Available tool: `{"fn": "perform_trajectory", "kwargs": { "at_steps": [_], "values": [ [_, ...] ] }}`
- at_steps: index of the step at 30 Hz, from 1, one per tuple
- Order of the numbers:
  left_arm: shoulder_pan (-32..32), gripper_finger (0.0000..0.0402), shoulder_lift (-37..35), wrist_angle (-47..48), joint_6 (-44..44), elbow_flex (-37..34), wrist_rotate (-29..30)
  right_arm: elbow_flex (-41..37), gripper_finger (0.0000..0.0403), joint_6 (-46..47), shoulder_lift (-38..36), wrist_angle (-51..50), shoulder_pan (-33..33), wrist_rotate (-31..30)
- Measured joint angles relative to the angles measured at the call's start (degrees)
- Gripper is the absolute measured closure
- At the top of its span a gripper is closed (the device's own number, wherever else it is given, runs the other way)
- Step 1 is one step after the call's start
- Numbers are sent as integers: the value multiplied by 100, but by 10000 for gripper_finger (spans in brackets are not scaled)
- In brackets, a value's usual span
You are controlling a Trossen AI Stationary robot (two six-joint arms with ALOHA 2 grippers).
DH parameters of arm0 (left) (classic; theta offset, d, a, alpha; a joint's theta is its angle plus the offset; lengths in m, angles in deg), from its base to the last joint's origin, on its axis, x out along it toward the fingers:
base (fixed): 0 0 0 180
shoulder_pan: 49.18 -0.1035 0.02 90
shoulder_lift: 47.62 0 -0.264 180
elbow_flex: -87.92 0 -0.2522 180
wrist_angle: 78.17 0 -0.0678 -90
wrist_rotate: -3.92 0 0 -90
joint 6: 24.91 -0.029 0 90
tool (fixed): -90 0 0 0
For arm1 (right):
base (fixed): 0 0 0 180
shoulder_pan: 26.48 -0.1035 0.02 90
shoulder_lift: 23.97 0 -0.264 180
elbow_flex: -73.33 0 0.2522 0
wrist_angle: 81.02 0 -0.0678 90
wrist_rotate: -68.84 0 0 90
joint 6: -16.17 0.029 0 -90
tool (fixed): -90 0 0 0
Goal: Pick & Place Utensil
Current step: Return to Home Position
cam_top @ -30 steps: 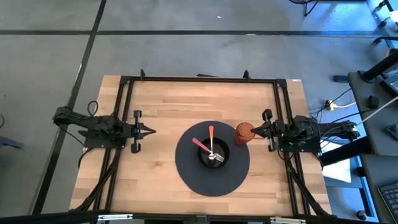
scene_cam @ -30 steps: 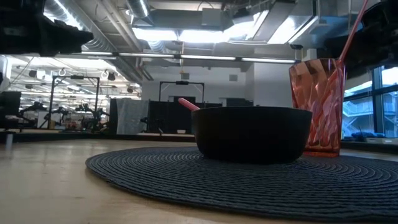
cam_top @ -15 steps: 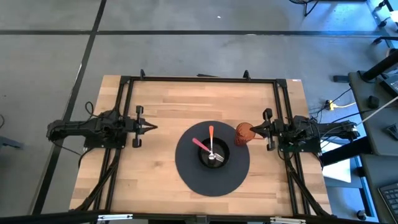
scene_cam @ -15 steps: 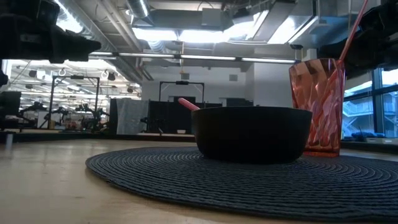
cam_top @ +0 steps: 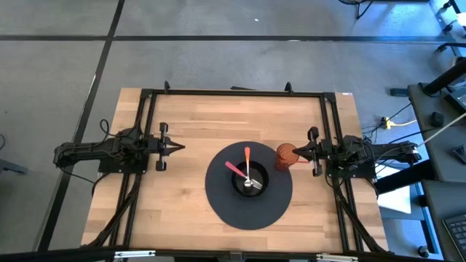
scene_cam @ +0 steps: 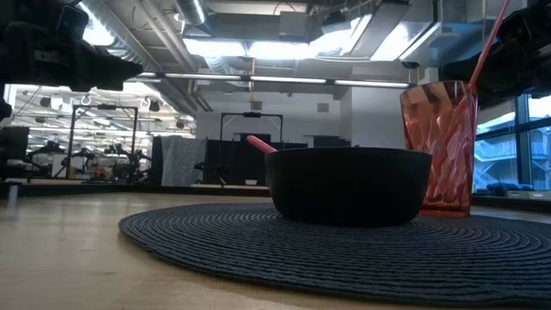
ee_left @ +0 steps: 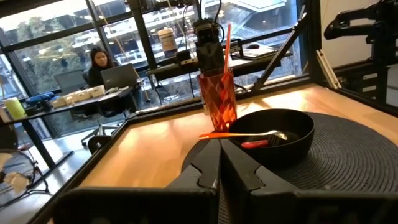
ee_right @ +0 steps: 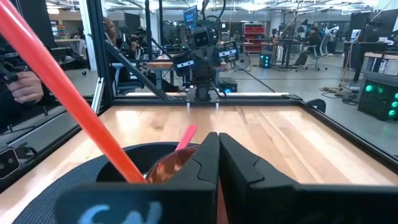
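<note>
Pink fork [cam_top: 234, 169] and orange spoon [cam_top: 247, 156] lie in the black bowl [cam_top: 248, 183] on the gray mat [cam_top: 218, 202], while left claw [cam_top: 178, 148] and right claw [cam_top: 294, 153], both closed empty, flank the surface [cam_top: 196, 116], seemingly parked, job done.

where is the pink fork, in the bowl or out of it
in: the pink fork has its head inside the black bowl, handle leaning out over the rim

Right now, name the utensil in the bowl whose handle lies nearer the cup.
The orange spoon; the handle of the pink fork angles away from the cup.
</note>
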Motion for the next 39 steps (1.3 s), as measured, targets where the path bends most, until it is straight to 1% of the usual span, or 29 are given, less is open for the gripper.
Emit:
{"fn": "perform_trajectory", "kwargs": {
  "at_steps": [10,13,15,18,21,26,36,39],
  "values": [
    [0,399,23,7,-19,0,14,0,397,-75,20,-8,0,82],
    [0,398,41,41,-83,0,213,0,397,-244,20,-67,0,449],
    [0,399,49,88,-90,1,454,0,397,-268,20,-67,0,516],
    [0,399,48,94,-43,2,661,0,397,-261,20,-53,0,378],
    [0,396,48,92,34,2,662,0,397,-284,20,-43,0,270],
    [0,394,48,80,45,2,677,0,397,-315,20,-43,0,260],
    [0,396,48,70,47,0,686,0,397,197,20,-43,0,260],
    [0,394,48,68,47,2,686,0,397,161,20,-43,0,260]
  ]
}}
